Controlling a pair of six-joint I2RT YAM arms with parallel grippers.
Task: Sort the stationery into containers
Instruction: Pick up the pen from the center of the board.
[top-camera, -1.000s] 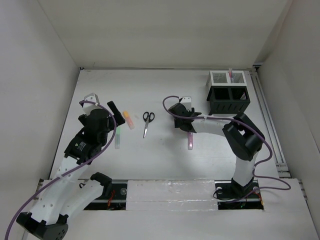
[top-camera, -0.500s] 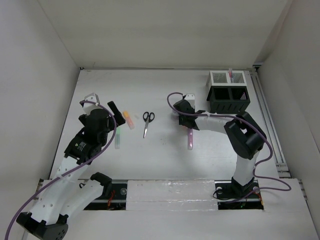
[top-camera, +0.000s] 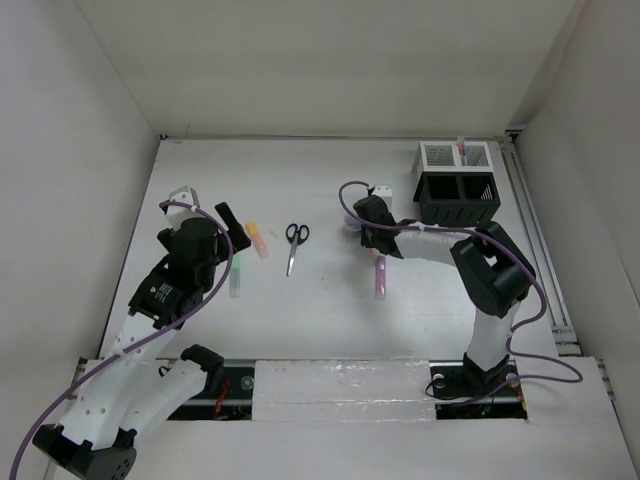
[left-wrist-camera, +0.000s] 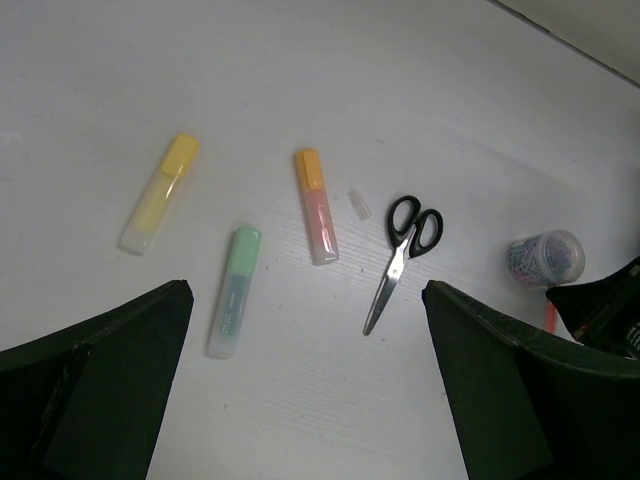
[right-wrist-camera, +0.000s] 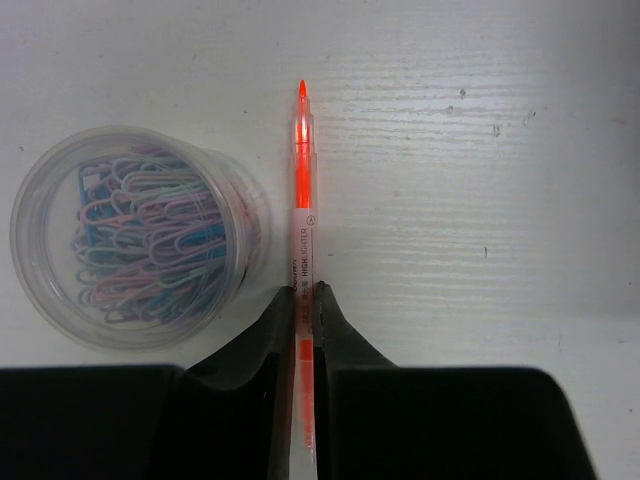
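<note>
Now swung away from the purple highlighter (top-camera: 381, 277) toward the black organiser (top-camera: 457, 200), the right gripper (right-wrist-camera: 303, 295) pinches a thin orange pen (right-wrist-camera: 302, 200) lying just beside a tub of paper clips (right-wrist-camera: 135, 235). Only its wrist camera reveals that grip, so a pick looks under way. The left gripper (left-wrist-camera: 305, 300) hangs wide open above the green highlighter (left-wrist-camera: 233, 290) and scissors (left-wrist-camera: 405, 255).

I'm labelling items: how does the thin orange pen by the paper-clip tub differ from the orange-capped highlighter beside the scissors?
The thin orange pen is slender, the orange-capped highlighter stubby and thick. The pen is pinched in the right claw; the highlighter lies free. The pen's body is vivid orange, the highlighter's pinkish under its cap. Both are partly orange.
</note>
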